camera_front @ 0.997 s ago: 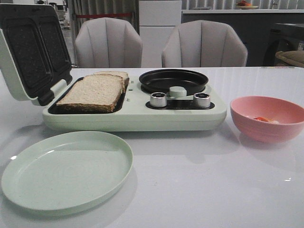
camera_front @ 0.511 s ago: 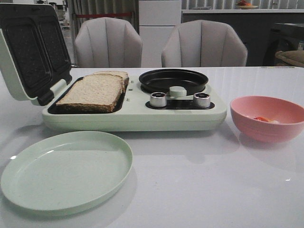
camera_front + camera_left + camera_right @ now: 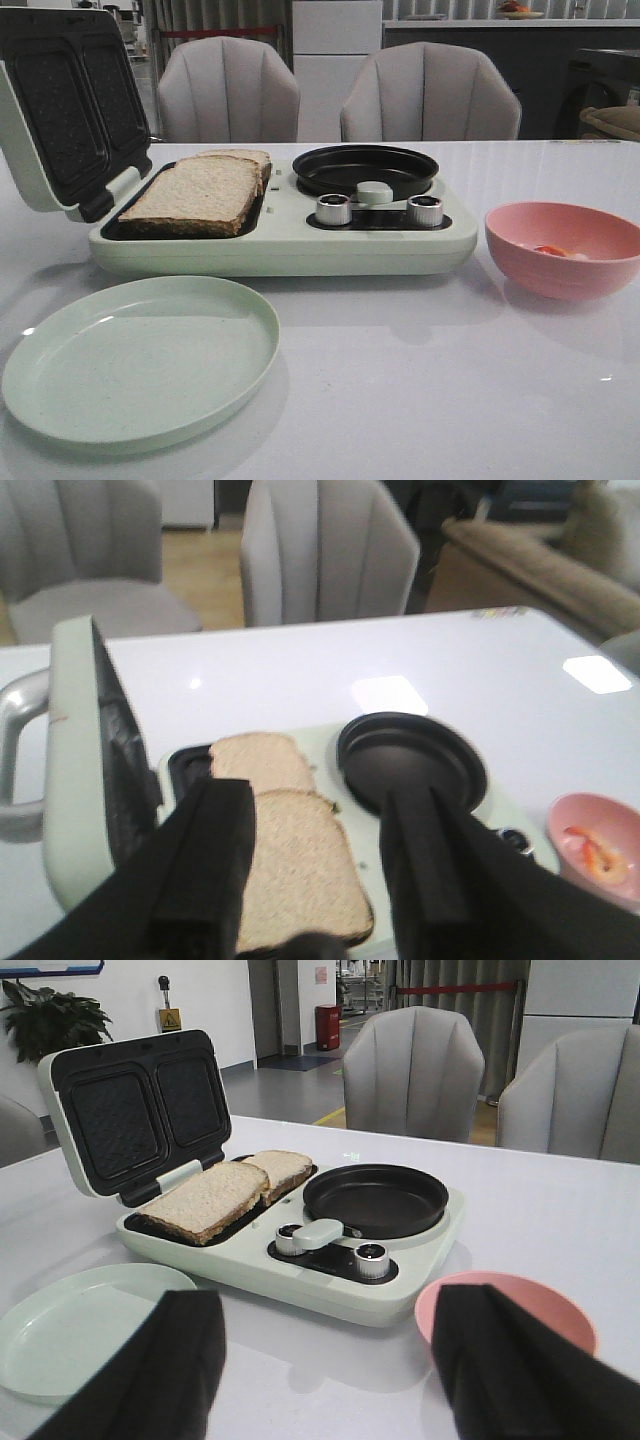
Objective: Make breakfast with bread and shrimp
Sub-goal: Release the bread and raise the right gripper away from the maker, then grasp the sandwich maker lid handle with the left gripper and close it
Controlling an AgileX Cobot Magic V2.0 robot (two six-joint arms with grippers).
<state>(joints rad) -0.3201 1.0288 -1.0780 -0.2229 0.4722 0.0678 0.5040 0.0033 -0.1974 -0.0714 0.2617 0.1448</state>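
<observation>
- Lying side by side, the bread (image 3: pixel 205 192) fills the open sandwich maker's (image 3: pixel 280 235) left tray.
- Left gripper (image 3: pixel 315 880), jaws apart and empty, hovers above the near slice.
- Right gripper (image 3: pixel 325 1360), also spread and empty, hangs near the pink bowl (image 3: pixel 565 248), which holds the shrimp (image 3: pixel 590 848).

On the table there are two slices of bread (image 3: pixel 200 190), one shrimp (image 3: pixel 592 847), one pink bowl (image 3: pixel 562 262), one green plate (image 3: pixel 140 357), one breakfast maker (image 3: pixel 285 240) with one round black pan (image 3: pixel 365 170) and two knobs (image 3: pixel 333 209), plus two grey chairs (image 3: pixel 228 90) behind.
</observation>
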